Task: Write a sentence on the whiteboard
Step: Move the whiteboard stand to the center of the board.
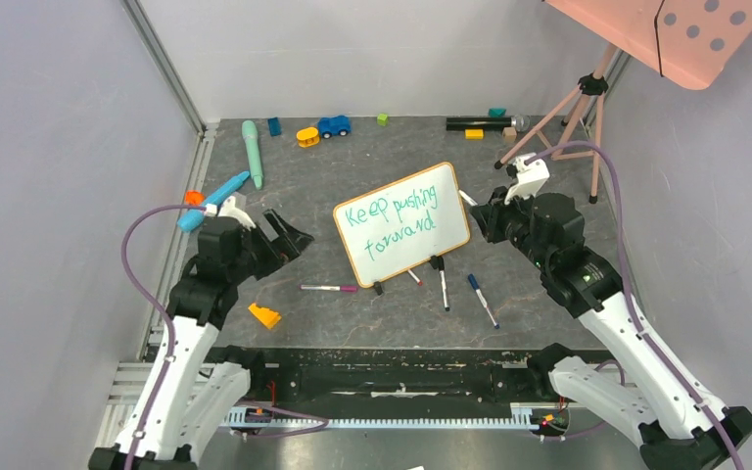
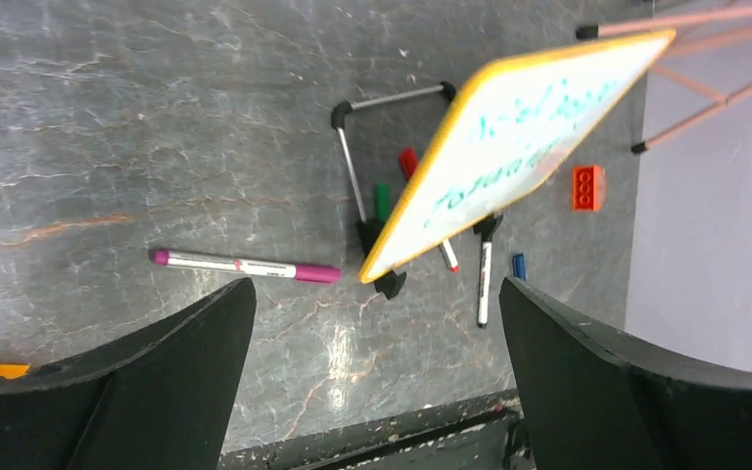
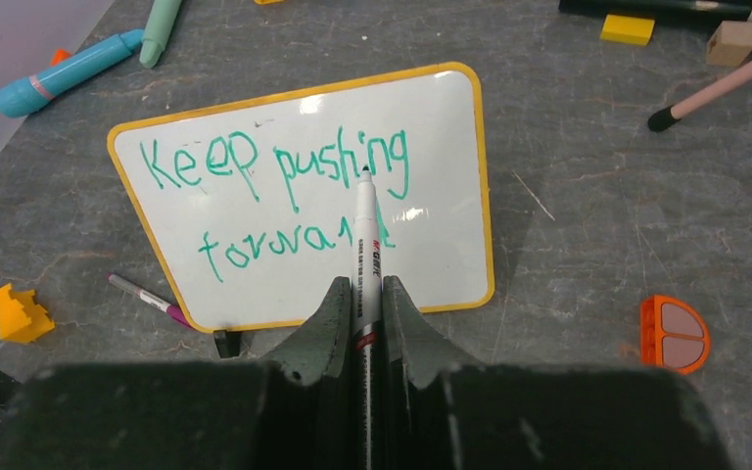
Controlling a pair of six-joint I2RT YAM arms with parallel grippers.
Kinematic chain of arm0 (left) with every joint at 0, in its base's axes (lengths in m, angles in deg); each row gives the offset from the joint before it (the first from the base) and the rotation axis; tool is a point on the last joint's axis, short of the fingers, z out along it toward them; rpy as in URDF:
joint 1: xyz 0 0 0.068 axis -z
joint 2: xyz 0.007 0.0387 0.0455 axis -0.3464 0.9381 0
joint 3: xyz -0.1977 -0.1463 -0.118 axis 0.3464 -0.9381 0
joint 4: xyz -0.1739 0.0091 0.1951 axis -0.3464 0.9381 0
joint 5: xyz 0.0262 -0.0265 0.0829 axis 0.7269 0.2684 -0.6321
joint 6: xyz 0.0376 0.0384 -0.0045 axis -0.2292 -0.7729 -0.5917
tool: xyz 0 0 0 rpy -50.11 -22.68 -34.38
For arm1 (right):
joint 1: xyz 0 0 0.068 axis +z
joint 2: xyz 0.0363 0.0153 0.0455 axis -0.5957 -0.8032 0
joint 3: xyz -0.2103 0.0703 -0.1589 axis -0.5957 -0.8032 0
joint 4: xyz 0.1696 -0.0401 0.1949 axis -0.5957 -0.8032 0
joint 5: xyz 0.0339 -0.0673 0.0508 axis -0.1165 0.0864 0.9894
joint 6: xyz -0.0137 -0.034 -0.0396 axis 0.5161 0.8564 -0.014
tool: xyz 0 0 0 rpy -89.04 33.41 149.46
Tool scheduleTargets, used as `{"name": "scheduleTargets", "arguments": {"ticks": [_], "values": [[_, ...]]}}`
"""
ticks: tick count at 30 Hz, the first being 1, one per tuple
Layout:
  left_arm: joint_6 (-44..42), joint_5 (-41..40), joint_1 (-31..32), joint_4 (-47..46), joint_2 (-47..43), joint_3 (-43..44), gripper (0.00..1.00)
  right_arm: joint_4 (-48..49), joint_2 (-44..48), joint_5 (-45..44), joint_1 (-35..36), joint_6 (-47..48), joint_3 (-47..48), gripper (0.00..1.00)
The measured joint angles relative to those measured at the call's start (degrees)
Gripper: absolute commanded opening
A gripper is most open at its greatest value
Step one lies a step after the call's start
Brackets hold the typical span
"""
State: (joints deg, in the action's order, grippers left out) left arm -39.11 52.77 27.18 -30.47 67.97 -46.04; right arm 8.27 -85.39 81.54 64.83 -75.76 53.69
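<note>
While the whiteboard (image 1: 403, 225) stands tilted mid-table (image 1: 352, 166) between both arms, the sentence (image 1: 392, 211) reads green overhead. Left wrist: left gripper (image 2: 374, 294) gapes wide, holding nothing. Right wrist: right gripper (image 3: 364, 289) clamped on a marker (image 3: 365, 220), tip possibly touching the whiteboard.

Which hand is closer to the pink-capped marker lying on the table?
Left. The left hand hovers open just left of the pink-capped marker; the right hand is past the whiteboard, gripping a pen.

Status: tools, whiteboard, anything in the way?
Left tool open, empty. Right tool shut on marker, tip toward whiteboard. Sentence "Keep pushing forward" written in green. Loose pens by its feet, nothing blocking.
</note>
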Motion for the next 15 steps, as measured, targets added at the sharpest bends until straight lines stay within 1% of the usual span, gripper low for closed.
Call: {"name": "scheduleTargets", "arguments": {"ticks": [7, 9, 11, 13, 15], "values": [[0.2, -11.7, 17.4, 3.7, -4.8, -0.1, 0.91, -1.6, 2.0, -1.5, 0.0, -2.2, -4.2, 0.0], [1.5, -15.6, 22.9, 4.3, -5.0, -0.3, 0.91, -1.8, 2.8, -1.7, 0.0, -2.8, -5.0, 0.0], [3.2, -20.0, 29.4, 4.5, -3.8, -0.7, 0.92, -1.7, 3.5, -1.9, 0.0, -3.3, -5.5, 0.0], [6.1, -26.5, 38.9, 4.4, -0.3, -1.2, 0.95, -1.7, 4.0, -1.9, 0.0, -3.8, -5.9, 0.0], [9.1, -32.6, 48.3, 3.9, 5.7, -1.2, 0.99, -1.7, 4.2, -1.9, 0.0, -4.1, -6.2, 0.0]]}}
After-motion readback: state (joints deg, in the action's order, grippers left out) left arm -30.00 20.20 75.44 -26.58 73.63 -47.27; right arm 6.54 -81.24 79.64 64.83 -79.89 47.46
